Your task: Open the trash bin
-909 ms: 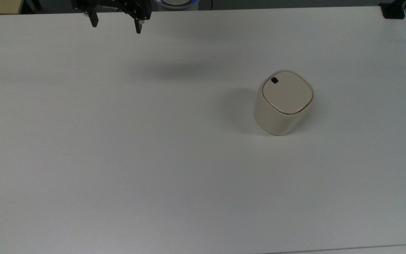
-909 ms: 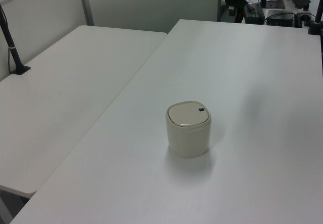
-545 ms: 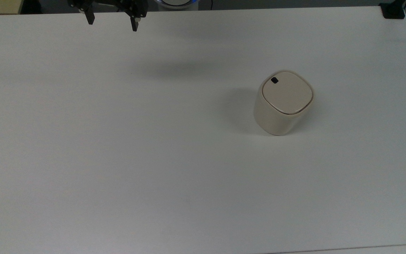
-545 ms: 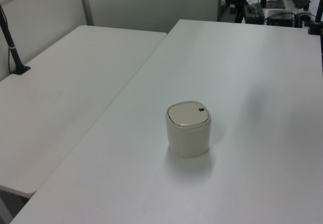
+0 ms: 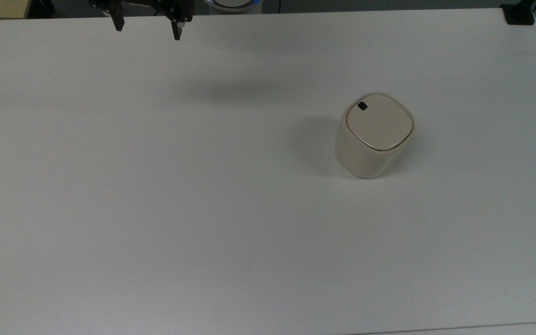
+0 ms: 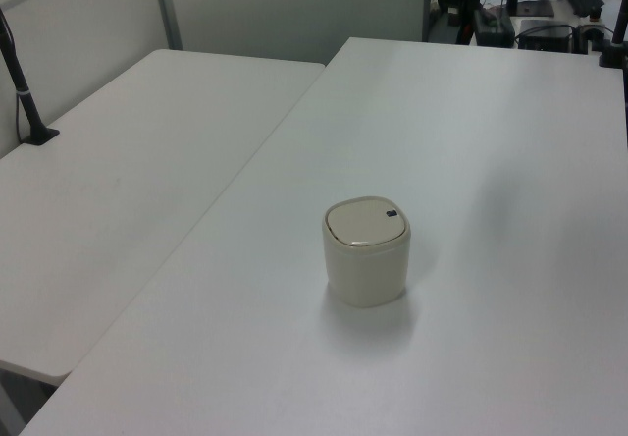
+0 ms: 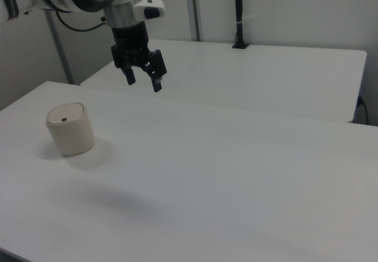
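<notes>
We're hanging high above the table [image 5: 156, 209] with the gripper [image 5: 147, 29] spread wide, nothing between the fingers; in the right view the gripper [image 7: 143, 79] is pointing down, well clear of the surface. We're looking across to the trash bin [image 5: 372, 137], standing upright toward the top view's right, well apart from us, and in the right view the trash bin [image 7: 71, 129] is sitting off to the right view's left, below and away from the gripper. The lid [image 5: 378, 122] is lying flat and closed, so the task is not yet started.

We're judging this bin as a light, hollow plastic thing with smooth, slippery walls: likely to skid or tip if we're shoving it sideways. So we're not thinking of clamping the body. We're eyeing the small black button [image 5: 362, 106] near the lid's corner, seen in the left view as the button [image 6: 392, 214] on the bin's far right corner. A straight downward press with one fingertip there looks like the way in, keeping the force vertical so the bin is staying put. The lid is probably springing up on its hinge, so we're wanting room above it.
</notes>
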You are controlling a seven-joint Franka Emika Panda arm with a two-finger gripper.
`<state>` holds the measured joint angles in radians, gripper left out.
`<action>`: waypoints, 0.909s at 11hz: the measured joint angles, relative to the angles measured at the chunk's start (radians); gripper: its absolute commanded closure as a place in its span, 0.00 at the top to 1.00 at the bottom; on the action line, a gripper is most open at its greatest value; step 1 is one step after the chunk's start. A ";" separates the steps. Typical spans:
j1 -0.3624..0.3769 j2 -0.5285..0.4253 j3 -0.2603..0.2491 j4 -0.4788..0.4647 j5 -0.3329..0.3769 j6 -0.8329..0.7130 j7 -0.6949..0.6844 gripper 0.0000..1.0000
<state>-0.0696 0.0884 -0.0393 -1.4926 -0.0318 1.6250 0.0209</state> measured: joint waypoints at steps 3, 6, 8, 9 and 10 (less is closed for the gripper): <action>0.000 0.000 0.000 0.001 0.015 0.000 0.000 1.00; 0.000 0.000 0.000 0.002 0.024 0.000 -0.001 1.00; 0.000 -0.001 0.000 0.002 0.035 0.000 -0.001 1.00; 0.000 -0.001 0.000 0.002 0.053 0.000 -0.001 1.00; 0.000 -0.001 0.000 0.002 0.061 0.000 -0.001 1.00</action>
<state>-0.0695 0.0874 -0.0390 -1.4906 0.0294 1.6249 0.0196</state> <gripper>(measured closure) 0.000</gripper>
